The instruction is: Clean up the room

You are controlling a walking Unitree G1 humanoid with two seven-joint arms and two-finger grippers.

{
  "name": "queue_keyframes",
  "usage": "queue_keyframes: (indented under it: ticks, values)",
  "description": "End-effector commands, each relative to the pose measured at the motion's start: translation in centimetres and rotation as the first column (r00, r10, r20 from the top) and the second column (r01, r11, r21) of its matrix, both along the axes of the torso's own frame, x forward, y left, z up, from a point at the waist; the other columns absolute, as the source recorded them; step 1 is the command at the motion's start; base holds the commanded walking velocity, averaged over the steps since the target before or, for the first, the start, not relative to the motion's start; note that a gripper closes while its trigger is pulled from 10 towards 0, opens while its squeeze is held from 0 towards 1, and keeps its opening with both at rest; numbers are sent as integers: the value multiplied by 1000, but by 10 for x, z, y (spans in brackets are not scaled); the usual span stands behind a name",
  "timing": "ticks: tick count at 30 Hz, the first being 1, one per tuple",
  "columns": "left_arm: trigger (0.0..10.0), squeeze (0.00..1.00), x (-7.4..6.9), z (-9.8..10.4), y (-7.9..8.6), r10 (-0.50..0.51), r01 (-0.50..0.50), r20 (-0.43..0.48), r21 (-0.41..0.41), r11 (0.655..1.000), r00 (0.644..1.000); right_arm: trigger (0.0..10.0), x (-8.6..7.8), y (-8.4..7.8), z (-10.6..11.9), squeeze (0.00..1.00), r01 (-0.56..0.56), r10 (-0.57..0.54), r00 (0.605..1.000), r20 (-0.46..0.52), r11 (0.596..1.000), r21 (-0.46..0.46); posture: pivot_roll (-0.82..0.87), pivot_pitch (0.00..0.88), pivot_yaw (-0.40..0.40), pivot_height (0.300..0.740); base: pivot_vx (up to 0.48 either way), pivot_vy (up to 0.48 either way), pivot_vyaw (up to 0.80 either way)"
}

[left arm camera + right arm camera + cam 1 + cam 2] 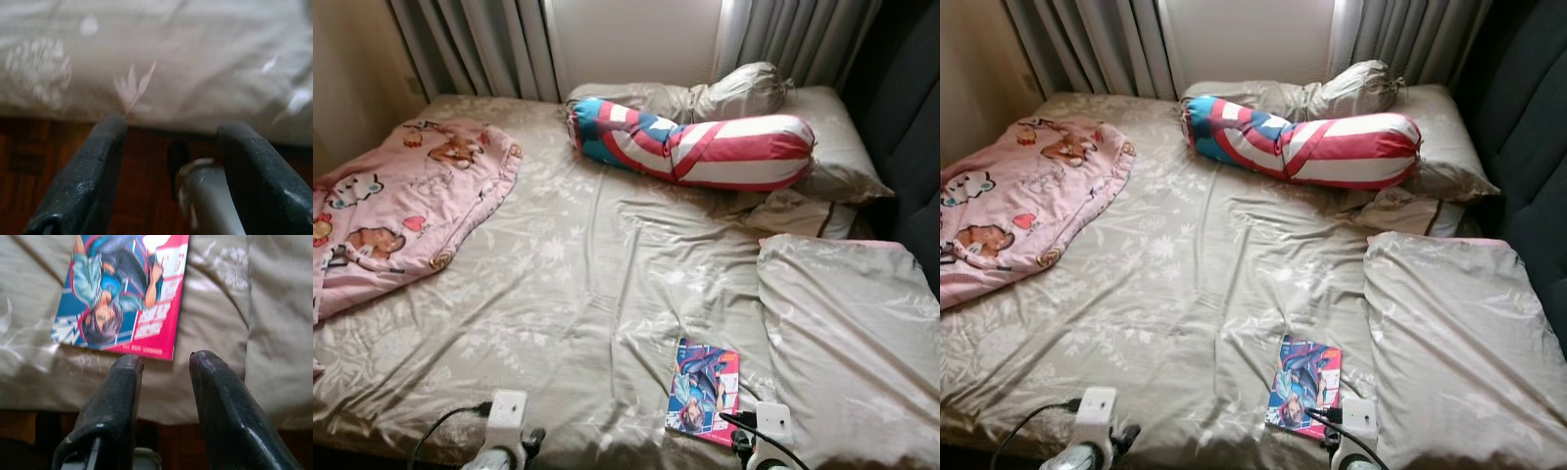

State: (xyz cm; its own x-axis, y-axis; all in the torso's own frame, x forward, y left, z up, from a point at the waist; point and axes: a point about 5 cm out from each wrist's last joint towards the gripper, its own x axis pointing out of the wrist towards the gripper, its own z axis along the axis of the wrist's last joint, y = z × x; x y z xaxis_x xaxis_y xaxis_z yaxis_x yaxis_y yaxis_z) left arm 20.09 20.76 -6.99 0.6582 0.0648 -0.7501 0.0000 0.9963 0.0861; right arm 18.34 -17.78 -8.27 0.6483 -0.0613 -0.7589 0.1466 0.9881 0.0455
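Right tool (164,362) sits fingers spread just short of the comic book (122,289) on the bed (587,284), so I'd slide one finger under its near edge before pinching; left tool (168,142) is spread too, idle.

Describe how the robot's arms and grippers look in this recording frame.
Both arms end in silver-white wrists carrying a white boxy module, with black cables looping off them. The left gripper has two long, matte black, rounded jaws with pale scuff specks. The right gripper looks the same: thick, dark, blunt-tipped jaws, slightly glossy along their edges.
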Motion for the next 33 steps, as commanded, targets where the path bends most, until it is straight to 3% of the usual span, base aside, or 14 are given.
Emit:
queue_keyframes:
  ticks: [1,5,12,27,33]
  values:
    - [10000,0,-8,-5,0,7,-6,-40,8,1000,999,10000,-4,0,-2,0,-16,16,1000,-20,1000,-8,-48,0,-19,740,0,0,0]
    - [10000,0,-7,-4,2,21,-21,-31,14,1000,999,10000,-6,4,-3,0,-75,75,997,-29,997,-16,-48,0,-16,740,0,163,400]
    - [10000,0,-5,-3,4,18,-18,-27,22,1000,999,10000,-14,4,-7,0,-63,63,996,-65,998,0,-49,0,-15,740,0,236,800]
    - [10000,0,7,3,-2,5,-5,-3,25,1000,1000,10000,-15,3,-8,0,-43,44,996,-73,999,15,-43,0,-24,740,0,198,0]
    - [10000,0,8,3,-3,0,0,-11,27,1000,1000,10000,-25,-8,-11,0,-30,31,996,-81,999,10,-46,9,-23,740,0,321,0]
